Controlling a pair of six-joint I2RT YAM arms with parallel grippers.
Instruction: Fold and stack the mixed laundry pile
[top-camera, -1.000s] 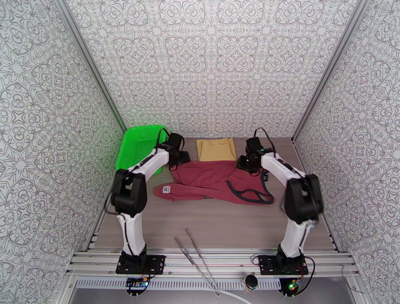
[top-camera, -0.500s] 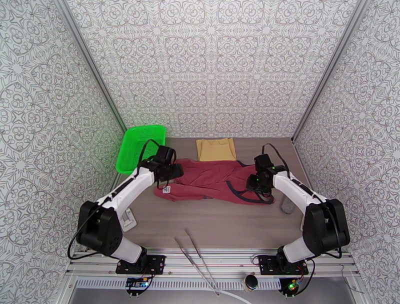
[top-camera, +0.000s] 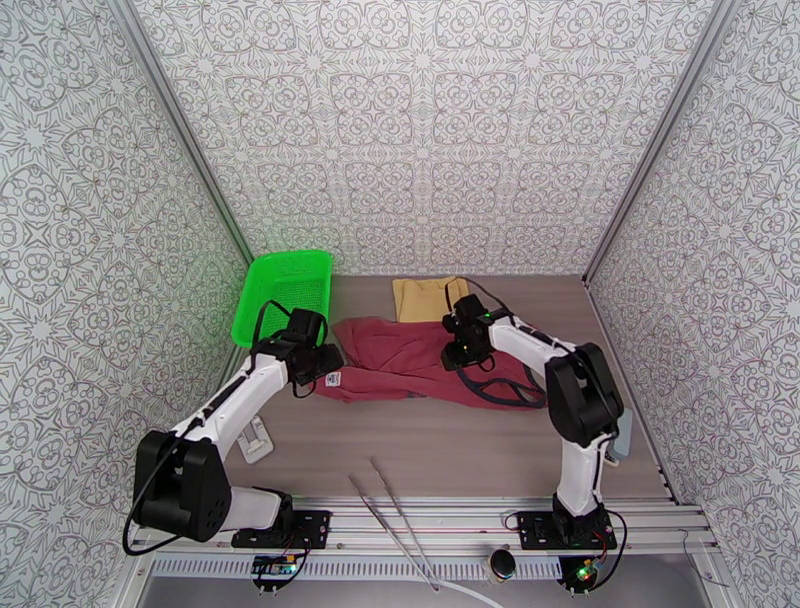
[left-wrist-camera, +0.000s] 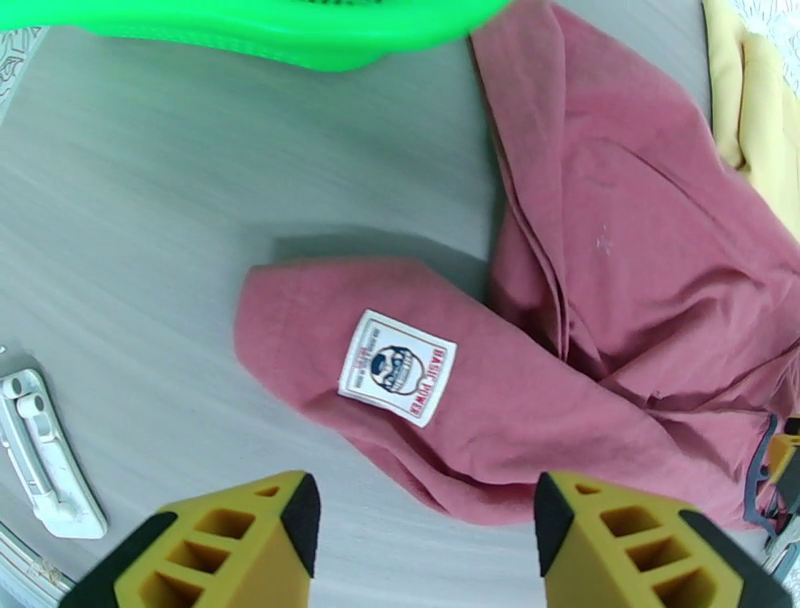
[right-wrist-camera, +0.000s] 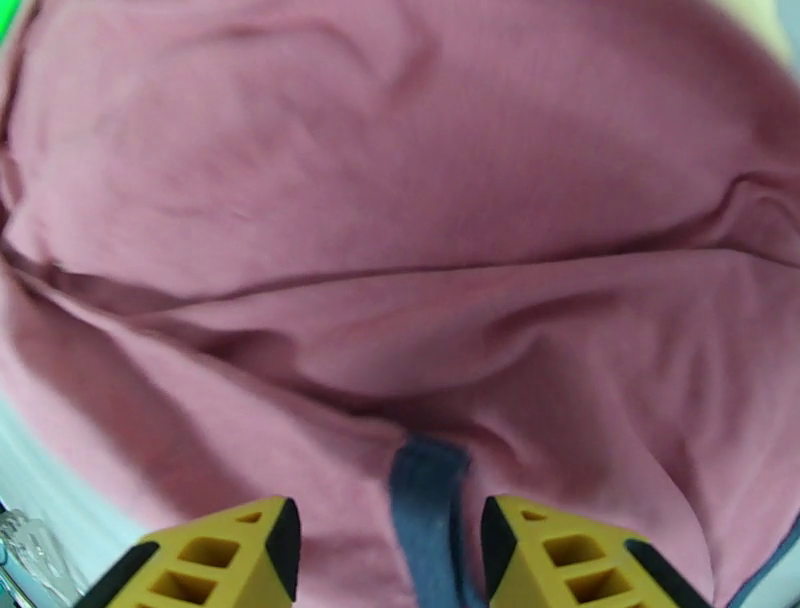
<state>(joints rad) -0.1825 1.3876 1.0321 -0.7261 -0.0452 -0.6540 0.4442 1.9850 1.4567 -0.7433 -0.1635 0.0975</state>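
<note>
maroon fabric is sprawling across the middle of the desk: the tank top is lying crumpled and unfolded, with its navy trim looping out toward 4 o'clock and its white label facing up at the 9 o'clock end. the tan cloth is sitting folded flat at 12 o'clock of the tank top, their edges touching. the green basket is leaning in the 10 o'clock corner, apart from both garments.

your left claw is hovering over the label end of the tank top. from the left wrist you are seeing the claw released, jaws spread with nothing between them, and the label lying just ahead at 12 o'clock.

your right claw is reaching over the top's middle, near the tan cloth. from the right wrist the claw is also released, jaws apart, and a strip of navy trim is showing in the gap. i cannot tell whether the tips are touching the fabric.

a small white part is lying at 8 o'clock, and two thin metal rods are resting at 6 o'clock.
</note>
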